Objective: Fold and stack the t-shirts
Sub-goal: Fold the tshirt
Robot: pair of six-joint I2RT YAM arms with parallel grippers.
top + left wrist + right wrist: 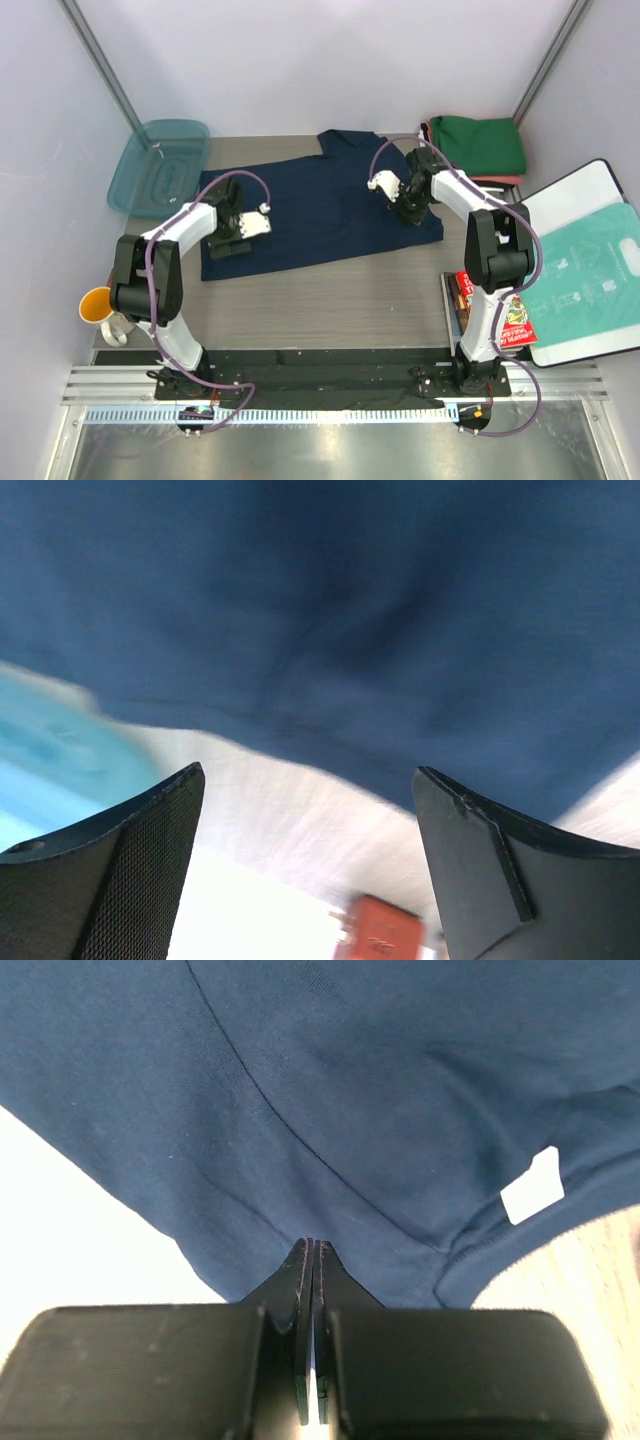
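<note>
Cloth fills the middle of the top view: a dark navy short-sleeved cloth t-shirt [320,205] is spread flat on the grey wood-grain tabletop [330,300], with its collar toward the right edge of the frame. The left pincer [230,240] is set over the shirt's lower left corner. In its wrist view its black fingers [120,870] are seen spread wide, with navy fabric beyond them. The right pincer [408,208] is lowered at the shirt's right edge, its fingers pressed together at the navy collar end, near a small white tag [532,1185]. A folded green cloth t-shirt [478,145] is stacked on a folded salmon-red cloth t-shirt [500,181] in the upper right of the frame.
</note>
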